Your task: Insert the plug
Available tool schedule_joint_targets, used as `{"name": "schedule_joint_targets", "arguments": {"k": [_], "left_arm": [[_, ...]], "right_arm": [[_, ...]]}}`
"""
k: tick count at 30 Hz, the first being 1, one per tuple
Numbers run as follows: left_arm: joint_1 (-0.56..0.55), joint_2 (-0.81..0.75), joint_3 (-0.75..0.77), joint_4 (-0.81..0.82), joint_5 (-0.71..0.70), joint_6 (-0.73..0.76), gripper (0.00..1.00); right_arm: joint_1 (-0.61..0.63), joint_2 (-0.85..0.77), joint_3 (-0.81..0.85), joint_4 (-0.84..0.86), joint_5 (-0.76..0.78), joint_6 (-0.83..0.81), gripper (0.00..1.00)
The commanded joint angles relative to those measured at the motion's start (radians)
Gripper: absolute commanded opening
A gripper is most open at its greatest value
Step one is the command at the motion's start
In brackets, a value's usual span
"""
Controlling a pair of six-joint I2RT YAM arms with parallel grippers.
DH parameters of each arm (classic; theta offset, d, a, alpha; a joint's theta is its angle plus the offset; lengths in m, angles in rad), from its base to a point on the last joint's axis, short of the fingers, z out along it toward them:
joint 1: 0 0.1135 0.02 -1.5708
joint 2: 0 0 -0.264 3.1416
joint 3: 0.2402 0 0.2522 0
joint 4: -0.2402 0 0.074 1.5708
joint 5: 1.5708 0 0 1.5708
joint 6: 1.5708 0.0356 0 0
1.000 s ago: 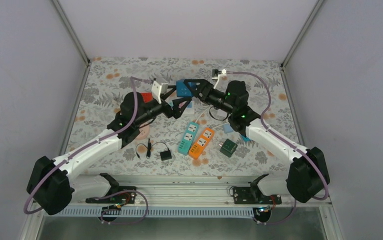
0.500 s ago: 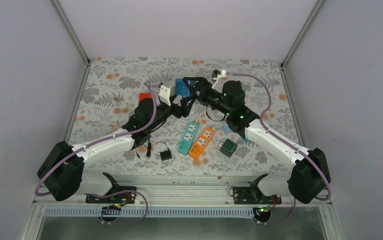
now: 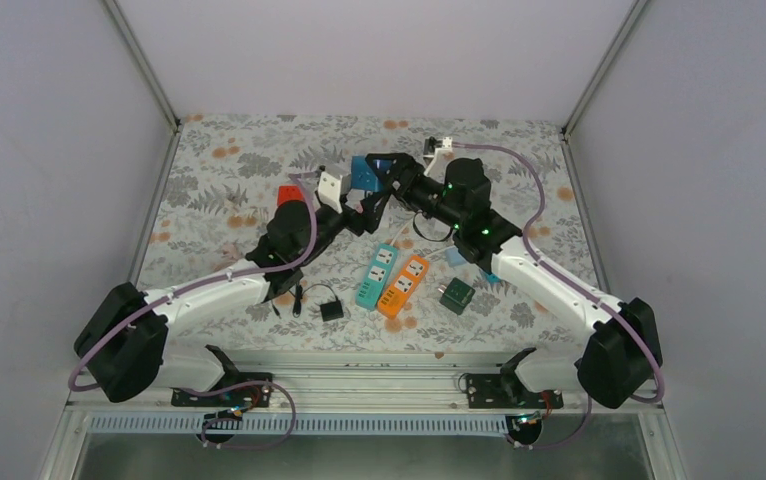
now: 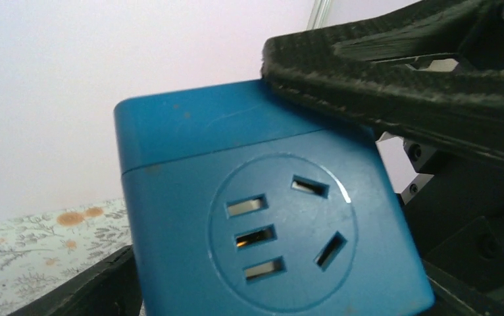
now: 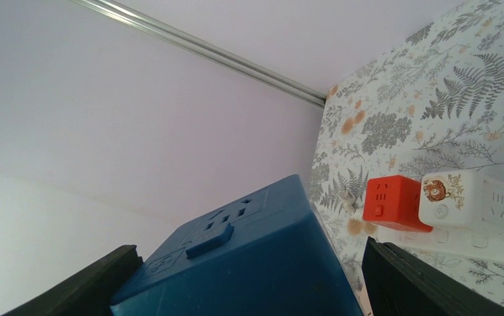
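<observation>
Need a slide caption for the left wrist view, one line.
Close-up: blue socket cube, face to camera, clamped in the right gripper.

Grips blue socket cube (image 3: 363, 173) in right gripper (image 3: 379, 174), left gripper (image 3: 358, 206) just beside it; nearer the bases, teal power strip (image 3: 377, 275) beside orange power strip (image 3: 405, 286).

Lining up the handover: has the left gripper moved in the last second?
Yes. The left gripper has shifted right, away from the red cube and closer to the blue socket cube.
</observation>
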Motion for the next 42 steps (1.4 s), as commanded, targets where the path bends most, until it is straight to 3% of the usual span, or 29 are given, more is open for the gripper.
{"name": "schedule_joint_targets", "arguments": {"k": [1,8,9,11,13,19,25,30,35,42], "left_arm": [[0.002,-0.039,0.013,0.023,-0.022,0.032,0.84],[0.004,-0.054,0.0,0.021,-0.028,0.067,0.62],[0.003,-0.056,0.002,0.008,-0.021,0.082,0.59],[0.003,-0.065,-0.001,-0.024,-0.011,0.123,0.58],[0.009,-0.083,-0.012,-0.057,0.01,0.178,0.58],[0.041,-0.107,-0.011,-0.171,0.241,0.396,0.58],[0.104,-0.069,0.055,-0.261,0.542,0.509,0.58],[0.138,-0.034,0.083,-0.245,0.651,0.511,0.56],[0.14,-0.015,0.09,-0.243,0.684,0.522,0.56],[0.143,0.005,0.114,-0.289,0.677,0.564,0.53]], "right_arm": [[0.009,0.012,0.058,-0.008,-0.052,-0.08,0.66],[0.009,0.031,0.068,-0.016,-0.15,-0.129,0.68],[0.008,0.028,0.072,-0.032,-0.162,-0.148,0.72],[-0.003,0.021,0.096,-0.091,-0.179,-0.216,0.9],[-0.026,0.016,0.139,-0.204,-0.187,-0.321,0.99],[-0.127,0.044,0.253,-0.558,-0.305,-0.616,0.99],[-0.158,0.013,0.286,-0.697,-0.402,-0.739,0.96],[-0.159,0.005,0.277,-0.777,-0.274,-0.721,1.0],[-0.159,0.018,0.22,-0.761,-0.384,-0.69,0.97],[-0.159,0.049,0.166,-0.62,-0.609,-0.522,0.64]]}}
